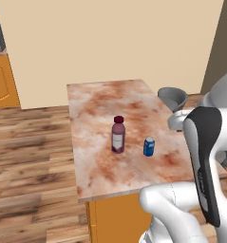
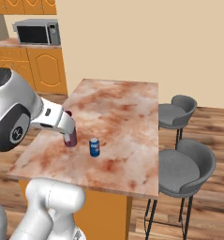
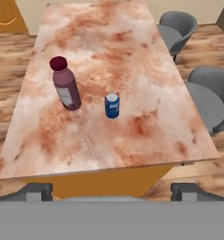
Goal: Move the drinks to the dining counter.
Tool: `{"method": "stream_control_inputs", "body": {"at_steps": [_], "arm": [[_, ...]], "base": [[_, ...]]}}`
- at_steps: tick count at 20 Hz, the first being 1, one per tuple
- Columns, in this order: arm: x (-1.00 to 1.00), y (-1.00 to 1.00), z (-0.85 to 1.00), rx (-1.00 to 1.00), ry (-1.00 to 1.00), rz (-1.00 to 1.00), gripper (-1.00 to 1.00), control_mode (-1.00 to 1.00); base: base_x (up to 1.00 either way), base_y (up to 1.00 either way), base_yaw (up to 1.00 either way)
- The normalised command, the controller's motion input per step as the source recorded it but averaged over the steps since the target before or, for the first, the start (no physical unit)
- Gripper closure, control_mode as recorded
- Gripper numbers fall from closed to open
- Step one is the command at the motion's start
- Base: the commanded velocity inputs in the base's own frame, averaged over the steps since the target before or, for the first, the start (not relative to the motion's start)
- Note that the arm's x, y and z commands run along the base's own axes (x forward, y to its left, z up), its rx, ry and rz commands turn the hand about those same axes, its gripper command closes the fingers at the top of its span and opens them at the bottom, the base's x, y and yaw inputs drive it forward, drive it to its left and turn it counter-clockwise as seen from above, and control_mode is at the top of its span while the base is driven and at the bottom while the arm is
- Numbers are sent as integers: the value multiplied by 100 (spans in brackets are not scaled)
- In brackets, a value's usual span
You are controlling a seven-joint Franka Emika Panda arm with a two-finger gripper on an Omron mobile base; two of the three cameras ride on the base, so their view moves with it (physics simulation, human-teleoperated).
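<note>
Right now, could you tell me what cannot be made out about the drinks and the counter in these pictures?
- Bottle: in the right base view the arm covers its upper body; only the lower body and part of the cap show.
- Bottle label: too small to read in the hand view.
- Can: white markings too blurred to read.
- Dining counter: near right corner hidden behind the arm in the left base view.

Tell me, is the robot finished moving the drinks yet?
It looks finished. The purple bottle and the blue can both stand upright, side by side, on the marbled dining counter. The tool is open and holds nothing. Nothing seems left to carry.
</note>
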Motion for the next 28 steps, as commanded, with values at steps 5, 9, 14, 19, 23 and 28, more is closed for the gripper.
{"method": "stream_control_inputs", "body": {"at_steps": [5, 9, 14, 19, 23, 28], "arm": [[0, 0, -4, 0, 6, -1, -100, 100], [0, 0, 0, 0, 0, 0, -100, 100], [0, 0, 0, 0, 0, 0, -100, 100], [0, 0, 0, 0, 0, 0, -100, 100], [0, 0, 0, 0, 0, 0, -100, 100], [0, 0, 0, 0, 0, 0, -100, 100]], "base": [[0, -29, -21], [0, -64, -68], [0, -38, -88], [0, 0, -100], [0, 0, -100], [0, 0, -100]]}}
